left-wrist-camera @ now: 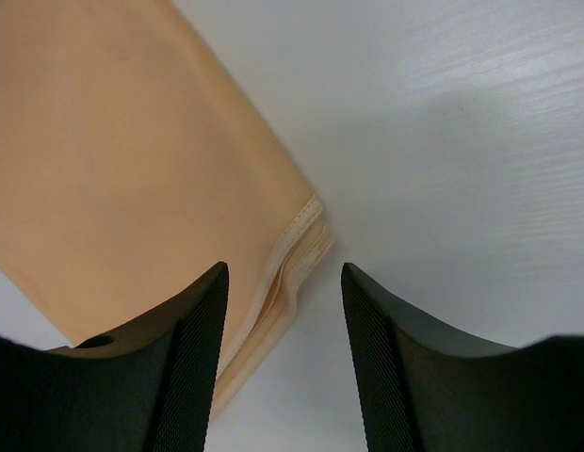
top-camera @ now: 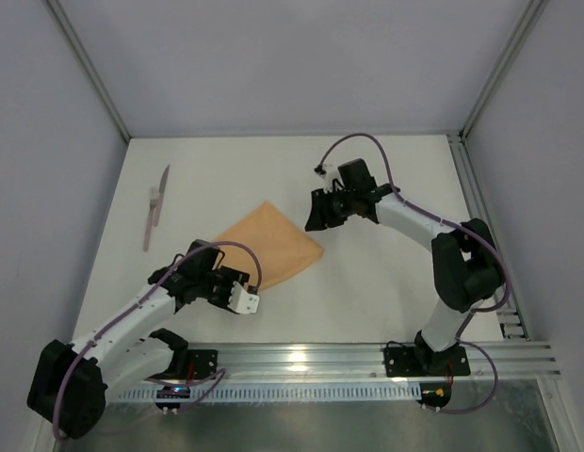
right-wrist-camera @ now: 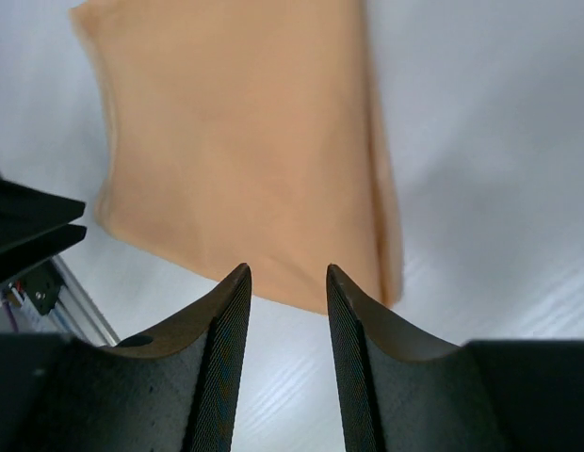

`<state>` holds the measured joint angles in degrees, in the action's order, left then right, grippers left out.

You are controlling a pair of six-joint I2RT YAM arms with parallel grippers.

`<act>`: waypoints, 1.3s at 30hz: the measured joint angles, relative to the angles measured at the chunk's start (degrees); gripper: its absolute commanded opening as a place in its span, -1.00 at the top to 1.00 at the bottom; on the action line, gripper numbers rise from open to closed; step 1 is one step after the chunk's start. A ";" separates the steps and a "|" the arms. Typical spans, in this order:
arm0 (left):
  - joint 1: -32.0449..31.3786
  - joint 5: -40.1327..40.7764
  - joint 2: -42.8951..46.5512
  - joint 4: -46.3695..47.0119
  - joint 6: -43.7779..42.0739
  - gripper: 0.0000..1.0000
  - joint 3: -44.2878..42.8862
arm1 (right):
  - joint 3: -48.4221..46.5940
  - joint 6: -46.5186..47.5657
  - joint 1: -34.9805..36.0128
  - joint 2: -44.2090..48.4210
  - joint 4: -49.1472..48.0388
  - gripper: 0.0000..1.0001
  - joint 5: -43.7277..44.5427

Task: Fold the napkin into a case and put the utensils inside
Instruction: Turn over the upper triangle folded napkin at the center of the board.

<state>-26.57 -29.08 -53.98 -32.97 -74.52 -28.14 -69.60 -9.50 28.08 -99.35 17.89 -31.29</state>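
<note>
Left gripper nearest: fingers spread, nothing between them, poised at the napkin's layered, hemmed corner. Right gripper is likewise spread and empty, near the opposite edge. Napkin lies folded flat mid-table, between the two grippers. The knife sits well apart at far left. Cloth looks thin, limp and light. Layers will likely slide, so pinch the stacked corner through all plies, not the flat middle.
</note>
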 measured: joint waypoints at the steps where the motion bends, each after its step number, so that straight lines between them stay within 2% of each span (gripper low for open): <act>1: -0.90 0.83 -0.68 1.09 -0.33 -0.03 0.44 | 0.57 -0.44 -1.01 0.15 0.35 0.15 1.11; 6: -2.64 4.22 -6.21 2.97 -4.04 0.01 0.61 | 1.11 -1.18 -4.07 -2.49 2.97 0.14 5.42; 15: -2.73 5.46 -8.92 -2.71 -14.16 0.00 -0.61 | 1.81 -1.22 -3.67 -8.22 3.67 0.14 5.84; 25: -5.81 5.53 -11.47 3.10 -14.34 0.15 -0.44 | 5.38 -1.92 -3.76 -8.02 1.68 0.17 2.86; 28: -6.80 5.44 -11.52 4.35 -13.79 0.29 -0.24 | 6.05 -2.69 -3.74 -8.02 0.63 0.28 2.01; 31: -7.67 5.18 -11.50 5.62 -12.39 0.72 -0.13 | 6.67 -3.21 -3.74 -8.02 0.07 0.46 1.60; 34: -8.24 4.96 -11.50 7.04 -10.34 0.85 -0.13 | 6.97 -3.50 -3.72 -8.02 0.24 0.56 1.53; 39: -8.28 4.46 -11.45 6.47 -4.87 0.93 -1.51 | 6.99 -3.76 -3.65 -8.02 1.27 0.64 1.60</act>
<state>-34.85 -24.62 -65.43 -26.50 -79.40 -29.65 -62.61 -13.26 24.43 -107.37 19.16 -29.69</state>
